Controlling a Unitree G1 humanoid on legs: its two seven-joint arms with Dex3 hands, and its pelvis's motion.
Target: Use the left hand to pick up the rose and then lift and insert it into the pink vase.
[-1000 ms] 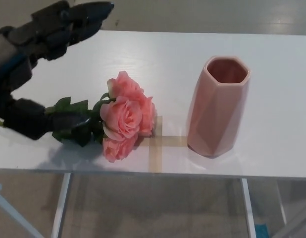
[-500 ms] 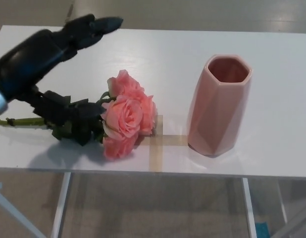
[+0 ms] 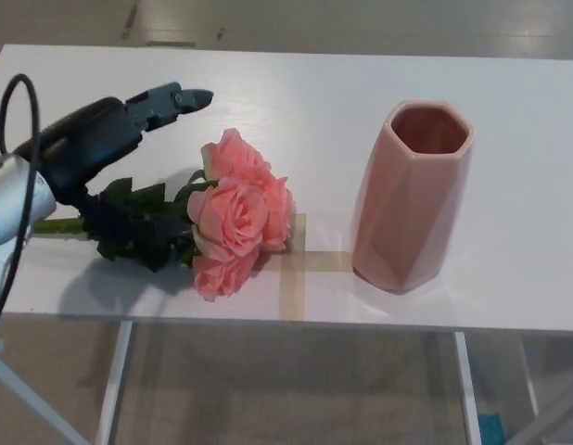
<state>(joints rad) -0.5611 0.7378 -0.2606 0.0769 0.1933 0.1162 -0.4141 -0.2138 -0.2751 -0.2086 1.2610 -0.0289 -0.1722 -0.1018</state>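
A bunch of salmon-pink roses point(image 3: 235, 215) with dark green leaves lies on the white table point(image 3: 314, 102), blooms pointing right and its stem running off to the left. My black left hand point(image 3: 96, 148) hovers low over the leaves and stem, fingers point(image 3: 171, 97) stretched toward the far side, thumb down among the leaves. It is open and holds nothing. The pink faceted vase point(image 3: 412, 195) stands upright to the right of the blooms, its mouth empty. The right hand does not show.
Two strips of tan tape point(image 3: 294, 264) form a cross on the table between the roses and the vase. The table's front edge runs just below the blooms, with a metal frame and floor underneath. A black cable point(image 3: 8, 102) loops by my left forearm.
My left hand has dropped lower over the stem and leaves and turned its fingers flatter. The view has also tilted slightly. Roses and vase stay where they were.
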